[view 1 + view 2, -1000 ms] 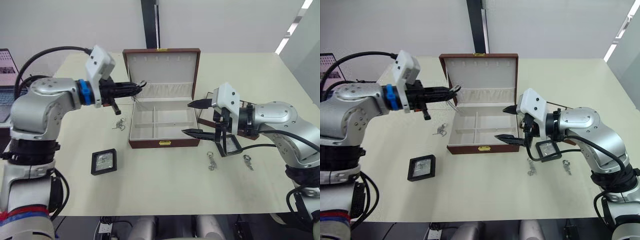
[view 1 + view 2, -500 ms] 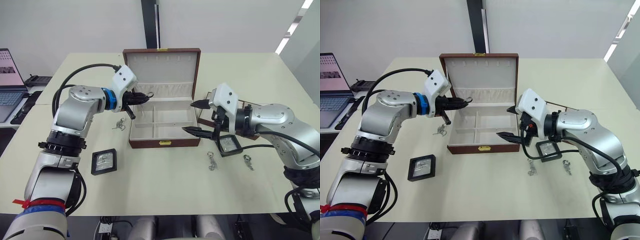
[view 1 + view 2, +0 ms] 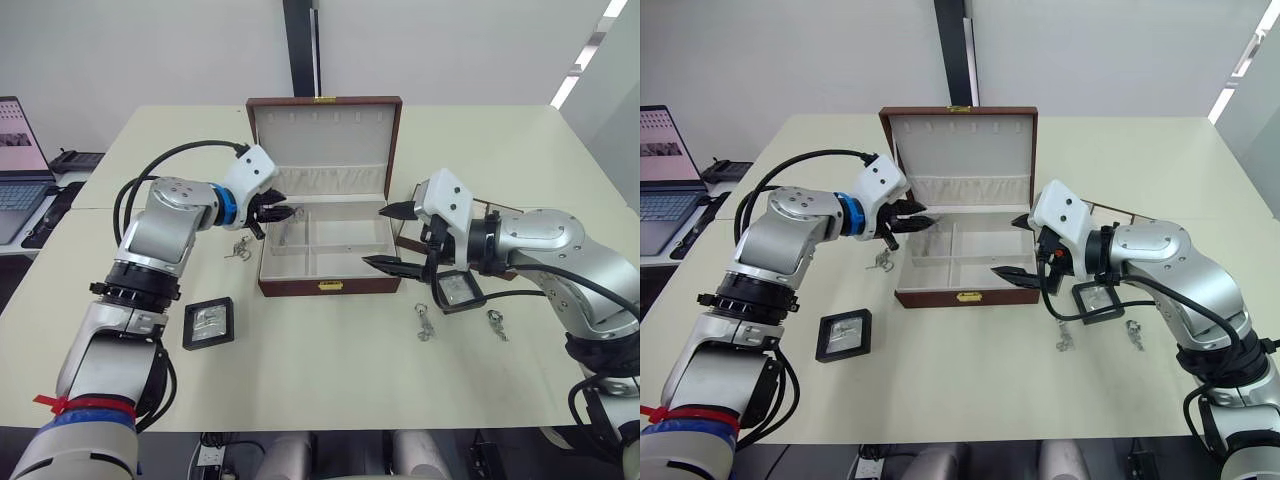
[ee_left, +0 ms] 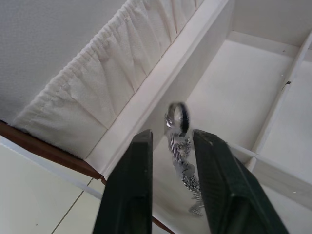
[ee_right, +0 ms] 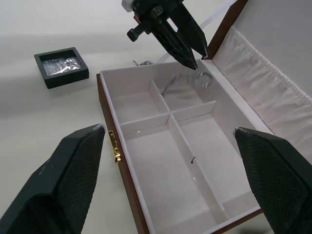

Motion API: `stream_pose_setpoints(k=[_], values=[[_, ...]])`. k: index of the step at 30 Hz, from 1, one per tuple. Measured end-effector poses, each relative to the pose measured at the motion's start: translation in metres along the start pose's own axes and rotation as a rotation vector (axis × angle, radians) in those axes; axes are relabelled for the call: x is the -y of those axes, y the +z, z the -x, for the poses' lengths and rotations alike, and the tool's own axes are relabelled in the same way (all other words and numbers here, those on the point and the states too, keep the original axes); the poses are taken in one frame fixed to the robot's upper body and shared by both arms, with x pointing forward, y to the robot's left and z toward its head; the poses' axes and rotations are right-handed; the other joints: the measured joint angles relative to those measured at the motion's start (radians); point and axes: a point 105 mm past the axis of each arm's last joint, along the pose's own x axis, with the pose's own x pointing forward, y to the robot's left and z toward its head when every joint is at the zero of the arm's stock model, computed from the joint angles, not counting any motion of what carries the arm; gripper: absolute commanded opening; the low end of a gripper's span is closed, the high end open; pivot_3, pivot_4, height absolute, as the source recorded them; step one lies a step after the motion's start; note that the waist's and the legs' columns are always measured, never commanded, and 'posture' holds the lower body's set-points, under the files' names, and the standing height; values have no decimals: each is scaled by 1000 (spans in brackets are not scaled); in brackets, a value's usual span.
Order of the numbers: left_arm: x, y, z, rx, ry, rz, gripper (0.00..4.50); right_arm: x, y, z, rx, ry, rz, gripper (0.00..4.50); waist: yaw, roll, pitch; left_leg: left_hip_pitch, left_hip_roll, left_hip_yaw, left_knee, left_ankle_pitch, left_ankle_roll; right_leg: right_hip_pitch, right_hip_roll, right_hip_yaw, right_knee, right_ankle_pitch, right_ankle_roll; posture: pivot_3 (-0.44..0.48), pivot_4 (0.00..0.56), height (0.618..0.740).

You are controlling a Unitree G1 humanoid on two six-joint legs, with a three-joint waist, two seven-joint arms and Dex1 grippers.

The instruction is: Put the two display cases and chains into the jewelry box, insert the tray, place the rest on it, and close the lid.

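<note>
The jewelry box (image 3: pixel 300 288) stands open mid-table, its lid (image 3: pixel 322 132) upright behind it. My left gripper (image 3: pixel 281 212) hovers over the box's back-left compartment, open. A silvery chain (image 4: pixel 178 139) with a ring end sits just beyond its fingertips inside that compartment. A second chain (image 3: pixel 238 248) lies on the table left of the box. One display case (image 3: pixel 208 323) rests at the front left, the other (image 3: pixel 458 290) under my right arm. My right gripper (image 3: pixel 383 237) is wide open and empty at the box's right edge. The tray (image 3: pixel 405 242) is mostly hidden behind that arm.
Two small silvery trinkets (image 3: pixel 424 322) (image 3: pixel 495 323) lie on the table in front of my right arm. A laptop (image 3: pixel 15 150) sits on a side table at the far left. The table's front edge runs close below the case and trinkets.
My left gripper dropped lower over the back-left compartment and opened, and the chain it held now lies past its fingertips. The right arm barely moved.
</note>
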Motion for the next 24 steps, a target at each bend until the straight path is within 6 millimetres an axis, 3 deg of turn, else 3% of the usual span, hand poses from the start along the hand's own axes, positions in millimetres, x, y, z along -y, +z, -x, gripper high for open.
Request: stream_pose_setpoints(k=[7, 11, 13, 15, 18, 24], values=[[0, 2, 1, 9, 0, -1, 4475, 0, 1, 0, 4, -1, 5, 4500, 0, 0, 0, 0, 0, 0, 0, 0, 0, 0, 0, 0, 0, 0, 0, 0, 150, 740], [7, 25, 12, 105, -54, 4, 4475, 2, 3, 0, 15, -11, 28, 4500, 0, 0, 0, 0, 1, 0, 0, 0, 0, 0, 0, 0, 0, 0, 0, 0, 150, 740], [12, 41, 29, 176, -86, 0, 4475, 3, 4, 3, 29, -25, 44, 4500, -3, 0, 0, 0, 1, 0, 0, 0, 0, 0, 0, 0, 0, 0, 0, 0, 150, 740], [12, 43, 45, 208, -95, 11, 4475, 7, 3, 9, 41, -54, 63, 4500, -7, 0, 0, 0, 1, 0, 0, 0, 0, 0, 0, 0, 1, 0, 0, 0, 150, 740], [4, 26, 69, 209, -66, 67, 4475, 13, -7, 27, 29, -104, 83, 4500, -7, 0, 0, 1, 1, 0, 0, 0, 0, 0, 0, 0, 1, 0, 0, 0, 150, 740], [-14, -31, 123, 104, 80, 146, 4475, 17, -38, 82, -66, -207, 66, 4500, -1, 0, 0, 1, 1, 0, -1, 0, 0, 0, 0, 1, 0, 0, 0, 0, 150, 740]])
